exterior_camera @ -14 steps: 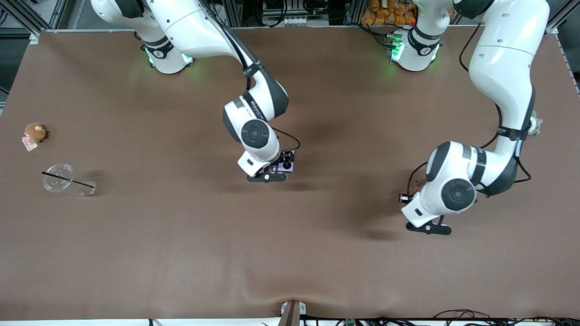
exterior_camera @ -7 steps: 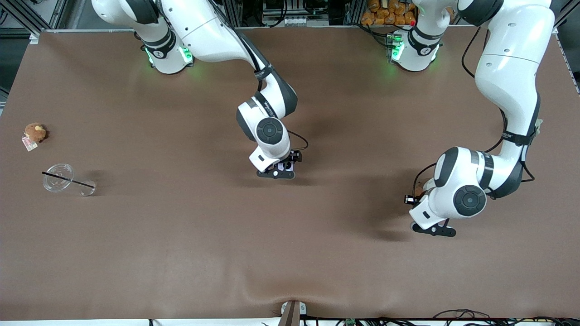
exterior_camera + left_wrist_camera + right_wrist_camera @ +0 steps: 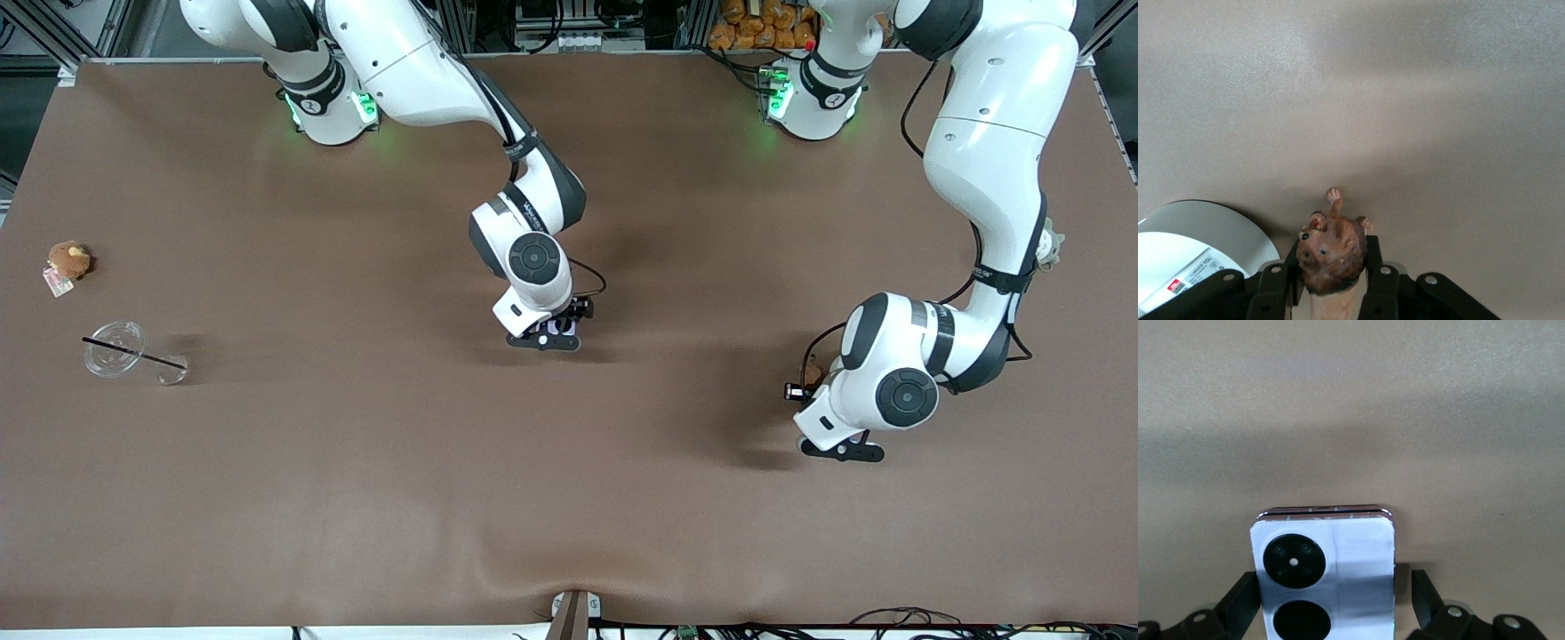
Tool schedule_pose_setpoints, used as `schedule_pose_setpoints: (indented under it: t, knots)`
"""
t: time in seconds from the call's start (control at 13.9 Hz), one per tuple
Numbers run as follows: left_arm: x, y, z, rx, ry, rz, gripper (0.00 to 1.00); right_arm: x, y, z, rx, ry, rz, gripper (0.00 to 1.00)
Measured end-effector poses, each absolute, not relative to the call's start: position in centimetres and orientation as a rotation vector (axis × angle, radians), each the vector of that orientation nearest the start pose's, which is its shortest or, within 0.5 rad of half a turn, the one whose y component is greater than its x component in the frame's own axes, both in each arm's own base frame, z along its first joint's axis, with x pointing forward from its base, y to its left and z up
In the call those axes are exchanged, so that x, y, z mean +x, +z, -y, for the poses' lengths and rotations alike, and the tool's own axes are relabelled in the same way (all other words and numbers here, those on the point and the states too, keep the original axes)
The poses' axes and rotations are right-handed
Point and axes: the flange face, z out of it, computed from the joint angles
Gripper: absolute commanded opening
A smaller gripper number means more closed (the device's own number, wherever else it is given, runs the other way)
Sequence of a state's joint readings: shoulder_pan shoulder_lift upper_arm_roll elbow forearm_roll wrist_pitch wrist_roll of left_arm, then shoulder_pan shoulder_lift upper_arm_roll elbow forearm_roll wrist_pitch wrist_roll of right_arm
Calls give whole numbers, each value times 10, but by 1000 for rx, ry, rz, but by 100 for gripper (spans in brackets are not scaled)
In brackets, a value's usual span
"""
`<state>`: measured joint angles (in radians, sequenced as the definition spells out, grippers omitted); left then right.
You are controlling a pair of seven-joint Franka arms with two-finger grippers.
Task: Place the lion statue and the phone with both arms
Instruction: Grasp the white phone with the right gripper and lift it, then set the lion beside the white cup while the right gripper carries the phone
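Note:
The lavender phone (image 3: 1328, 577), its two black lenses up, lies flat on the brown table (image 3: 356, 462) near the middle. My right gripper (image 3: 1335, 587) is down around it and open. One finger (image 3: 1245, 597) is at the phone's edge and the other finger (image 3: 1421, 590) stands a little off it. In the front view the right gripper (image 3: 560, 331) covers most of the phone (image 3: 562, 327). My left gripper (image 3: 1331, 267) is shut on the reddish-brown lion statue (image 3: 1331, 250) and holds it just above the table. In the front view the left gripper (image 3: 813, 384) hides most of the lion (image 3: 811, 372).
A round brown plush with a tag (image 3: 68, 260) and a clear plastic cup on its side with a black straw (image 3: 124, 351) lie at the right arm's end. A grey-green plush (image 3: 1051, 240) shows past the left arm's forearm.
The right arm moved toward the left arm's end and came down open around the phone, and is still moving slowly. The left arm shifted slightly with the lion and came back.

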<state>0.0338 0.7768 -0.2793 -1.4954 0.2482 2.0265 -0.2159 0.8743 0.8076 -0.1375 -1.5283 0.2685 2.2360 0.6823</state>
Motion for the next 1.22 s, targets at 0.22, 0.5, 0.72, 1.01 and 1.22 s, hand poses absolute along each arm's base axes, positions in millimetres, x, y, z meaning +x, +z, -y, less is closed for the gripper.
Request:
schedule_pose_setpoints:
  t: [0.22,0.5,0.72,1.01,1.22]
  knots:
    - [679,205,124,-3063,312,-144,33,503,166,-485,-3108,188,-163,100]
    - [679,205,122,-3062,311,-130,80,504,168,-486,-3103,180,-186,9]
    - [680,203,115,-3054,312,-97,100,511,173,-484,-3094,153,-259,5]
    - [683,217,122,-3050,291,-82,100,571,201,-424,-3099,68,-447,5]
    - [686,271,141,-3029,254,-97,100,633,240,-318,-3148,70,-536,6]
